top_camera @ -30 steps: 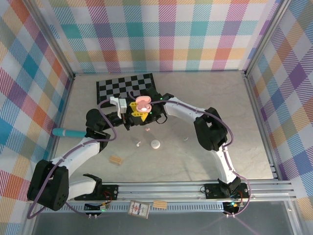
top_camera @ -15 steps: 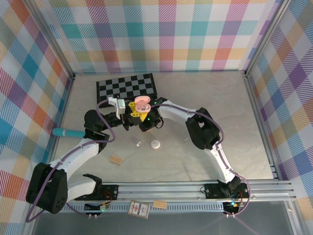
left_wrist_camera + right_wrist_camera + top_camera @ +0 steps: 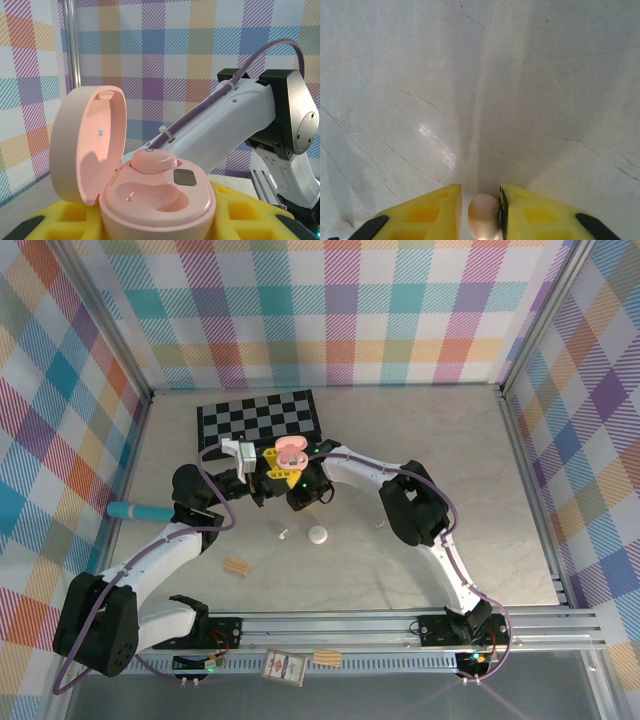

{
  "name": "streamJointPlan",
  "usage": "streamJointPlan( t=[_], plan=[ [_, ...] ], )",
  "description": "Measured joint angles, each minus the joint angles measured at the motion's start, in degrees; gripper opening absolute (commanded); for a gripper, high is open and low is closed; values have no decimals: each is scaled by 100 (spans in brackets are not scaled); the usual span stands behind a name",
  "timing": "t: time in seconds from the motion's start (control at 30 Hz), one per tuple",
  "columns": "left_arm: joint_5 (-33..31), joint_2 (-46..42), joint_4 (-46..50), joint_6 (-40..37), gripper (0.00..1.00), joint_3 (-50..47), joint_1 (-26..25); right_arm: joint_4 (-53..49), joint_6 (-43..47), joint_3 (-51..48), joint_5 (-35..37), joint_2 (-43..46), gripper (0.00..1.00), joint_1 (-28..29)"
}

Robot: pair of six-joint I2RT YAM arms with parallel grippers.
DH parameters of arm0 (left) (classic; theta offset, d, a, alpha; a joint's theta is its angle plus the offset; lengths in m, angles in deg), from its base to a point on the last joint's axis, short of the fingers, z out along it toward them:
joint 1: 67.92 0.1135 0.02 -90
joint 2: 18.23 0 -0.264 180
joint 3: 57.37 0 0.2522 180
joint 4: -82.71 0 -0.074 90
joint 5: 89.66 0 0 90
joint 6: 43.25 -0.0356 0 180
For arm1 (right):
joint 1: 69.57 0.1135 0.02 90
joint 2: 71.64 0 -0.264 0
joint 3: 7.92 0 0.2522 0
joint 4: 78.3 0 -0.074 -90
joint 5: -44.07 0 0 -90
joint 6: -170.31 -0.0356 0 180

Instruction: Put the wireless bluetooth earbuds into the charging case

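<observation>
The pale, scratched table (image 3: pixel 470 470) carries a checkered mat (image 3: pixel 260 418) at its far side and a teal cylinder (image 3: pixel 140 510) at the left edge. Near the middle, a white earbud (image 3: pixel 283 534) lies just beside a round white case (image 3: pixel 318 534). A tan block (image 3: pixel 237 567) sits nearer the bases, a second earbud (image 3: pixel 379 525) lies to the right, and a pink earbud (image 3: pixel 483 222) rests on the surface.

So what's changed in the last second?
The right gripper swung from beside the case down to the table and narrowed around a pink earbud; a firm grip isn't certain yet. The left gripper kept holding the open case, unmoved.
</observation>
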Motion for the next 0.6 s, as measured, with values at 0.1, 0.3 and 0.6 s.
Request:
streamJointPlan(
  t=[0.1, 0.3, 0.6],
  plan=[
    [0, 2, 0, 0, 34, 0, 0, -61, -11, 28, 37, 0, 19, 0],
    [0, 2, 0, 0, 34, 0, 0, -90, -103, 42, 125, 0, 18, 0],
    [-13, 2, 17, -48, 33, 0, -2, 636, -841, -1228, -203, 968, 18, -437]
  ],
)
